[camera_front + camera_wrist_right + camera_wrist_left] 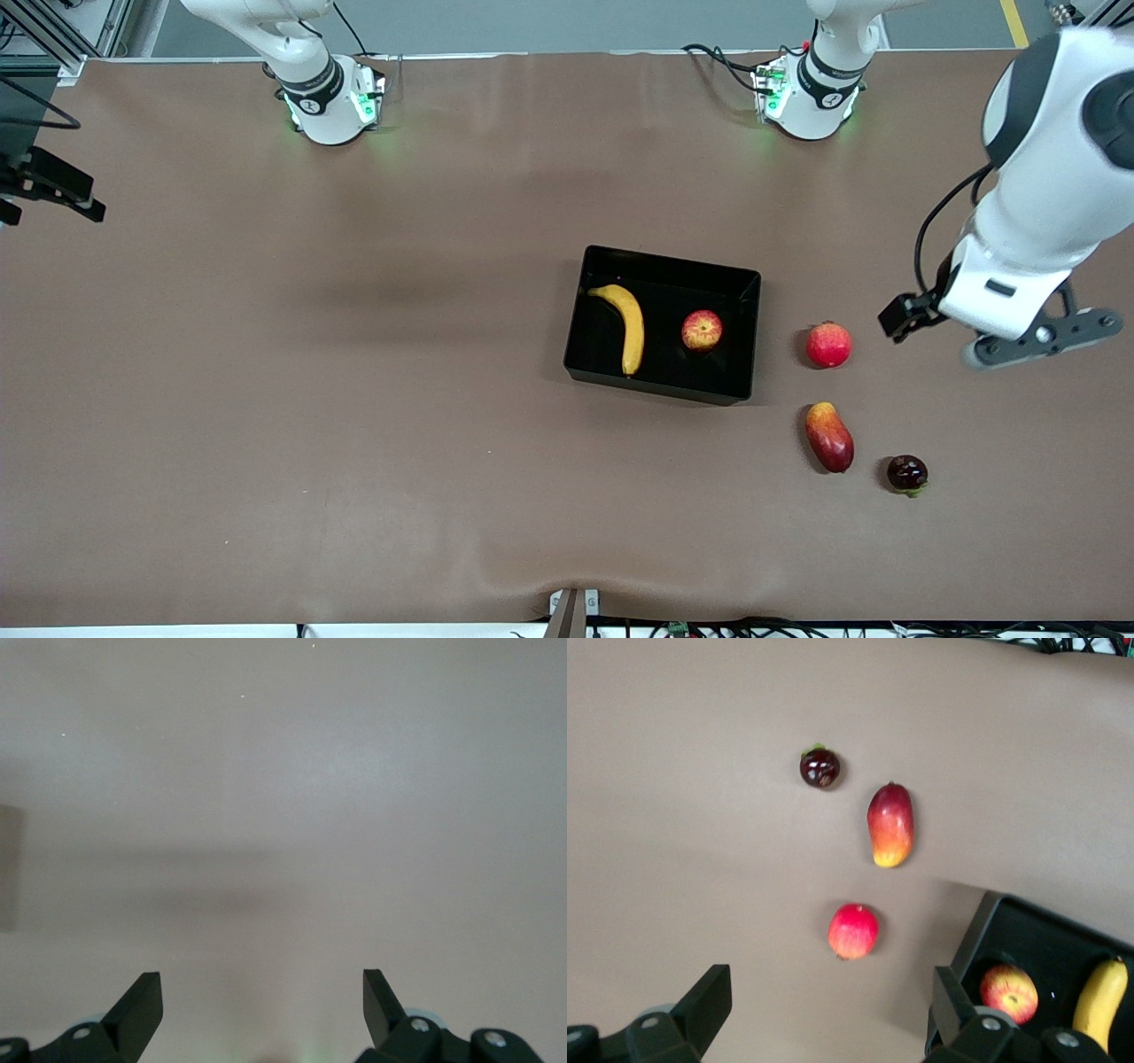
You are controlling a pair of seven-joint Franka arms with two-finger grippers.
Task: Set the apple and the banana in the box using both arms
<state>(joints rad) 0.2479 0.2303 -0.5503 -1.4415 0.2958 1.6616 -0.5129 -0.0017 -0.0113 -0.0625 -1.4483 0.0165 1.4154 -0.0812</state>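
Observation:
The black box (663, 260) lies on the brown table. Inside it lie the yellow banana (625, 326) and, toward the left arm's end, the red-yellow apple (702, 330). The left wrist view shows one corner of the box (983, 930) with the apple (1009, 992) and the banana (1100, 1003) in it. My left gripper (830, 988) is open and empty, up over bare table beside the box at the left arm's end. It shows in the front view. My right gripper (263, 992) is open and empty over bare table.
A plain red round fruit (828, 345) sits beside the box toward the left arm's end. A red-yellow mango (829, 436) and a dark round fruit (907, 474) lie nearer the front camera. The same three fruits, red (853, 930), mango (890, 825) and dark (819, 767), show in the left wrist view.

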